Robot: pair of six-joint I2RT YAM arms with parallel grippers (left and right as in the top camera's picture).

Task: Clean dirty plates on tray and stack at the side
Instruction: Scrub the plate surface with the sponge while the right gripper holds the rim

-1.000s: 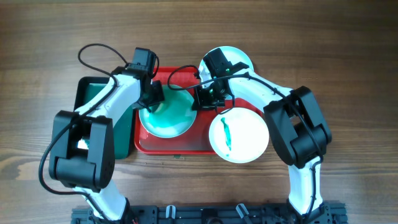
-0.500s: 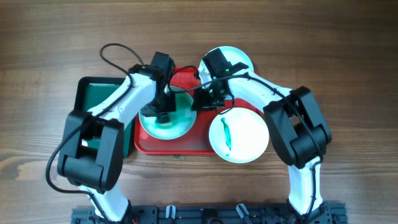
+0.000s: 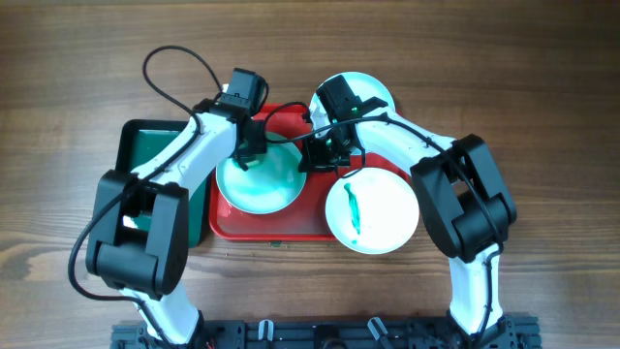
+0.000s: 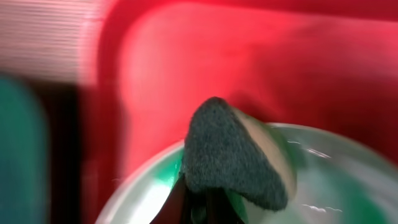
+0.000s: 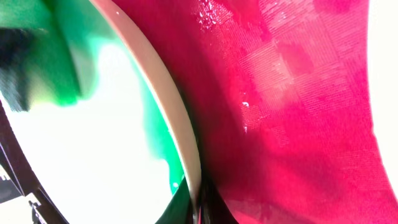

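Observation:
The red tray (image 3: 281,228) holds a plate (image 3: 266,189) smeared teal over most of its face. My left gripper (image 3: 248,155) is shut on a dark grey sponge (image 4: 233,152) and presses it on the plate's far left part (image 4: 323,180). My right gripper (image 3: 315,155) is shut on this plate's right rim (image 5: 168,106), over the tray's floor (image 5: 280,93). A second plate (image 3: 373,208) with a teal streak lies at the tray's front right corner. A third plate (image 3: 363,89) lies behind the tray, partly hidden by my right arm.
A smaller dark green tray (image 3: 136,155) lies left of the red tray, under my left arm; its edge shows in the left wrist view (image 4: 18,155). A black cable (image 3: 170,73) loops above the left arm. The wooden table (image 3: 542,87) surrounds everything.
My left gripper slid the sponge from the plate's far left rim to its middle, then back toward the far left. The right gripper and the other plates have not moved.

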